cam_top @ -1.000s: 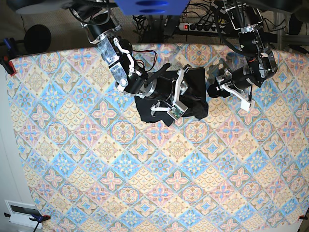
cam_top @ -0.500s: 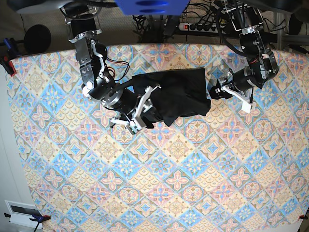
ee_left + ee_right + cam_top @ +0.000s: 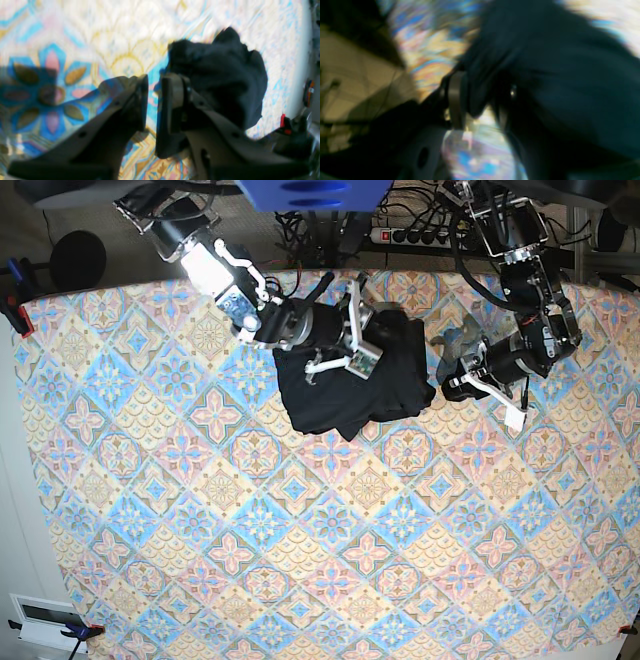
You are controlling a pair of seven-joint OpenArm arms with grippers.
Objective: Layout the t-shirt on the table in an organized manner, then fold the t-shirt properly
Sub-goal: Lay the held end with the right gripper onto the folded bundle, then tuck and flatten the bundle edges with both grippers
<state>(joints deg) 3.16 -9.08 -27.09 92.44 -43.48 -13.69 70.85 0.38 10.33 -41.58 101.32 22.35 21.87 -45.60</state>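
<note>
Shirt bunched near the worktop's far edge, both claws working at it.

The shirt lies crumpled on the worktop, near the far edge and well clear of the near corners. The right claw is part open above the shirt, holding nothing; the wrist view shows black fabric beyond the gap. The left claw sits just beside the shirt's edge, its jaws narrowly apart over bare cloth, holding nothing. To spread the shirt well, both claws likely need to catch the near hem, then both should pull apart low and evenly.
</note>
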